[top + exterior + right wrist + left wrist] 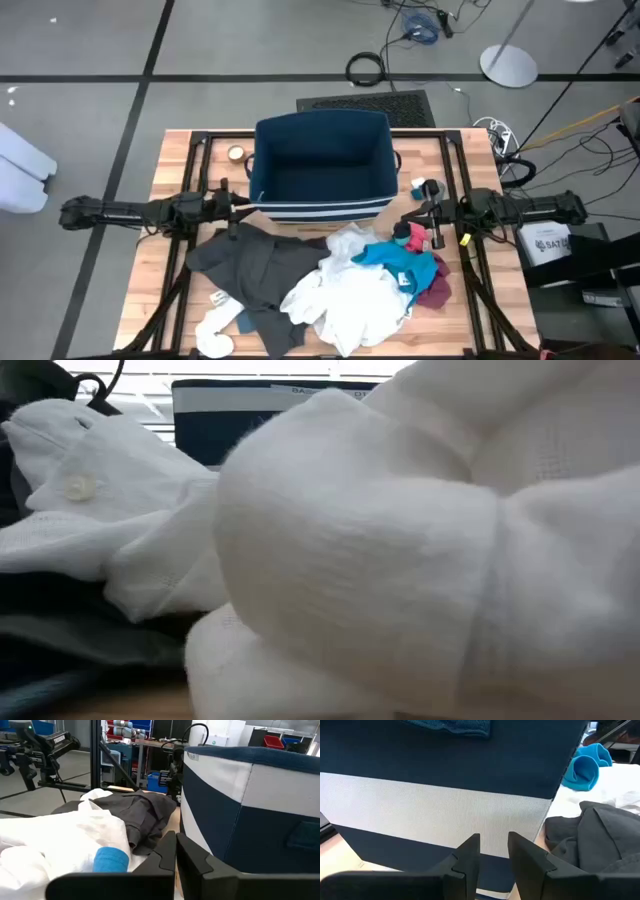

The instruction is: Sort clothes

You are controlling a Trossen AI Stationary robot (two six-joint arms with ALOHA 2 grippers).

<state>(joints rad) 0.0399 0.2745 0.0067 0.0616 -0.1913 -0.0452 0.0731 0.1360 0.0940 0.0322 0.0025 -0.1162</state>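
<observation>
Left gripper (493,851) sits right up against the front of the navy bin (320,160), down by its white stripe, fingers a little apart with nothing between them. Right gripper (176,851) is over by the bin's other front corner, fingers pressed together, also empty. So both arms are just parked at either side of the bin's front wall, above the back edge of the pile.

The clothes are all heaped on the wooden table (160,200) in front of the bin. Dark grey piece (260,270) sprawls on the left half, nearly under the left gripper. White garment (350,295) is bunched in the middle, teal-blue piece (400,262) lies on top of it to the right, and the maroon one (437,288) peeks out at the far right edge. A red-pink sock (408,234) sits just beside the right gripper. A white sock (212,338) lies at the front left, and the white garment is so close to the low camera that it fills most of that view.
</observation>
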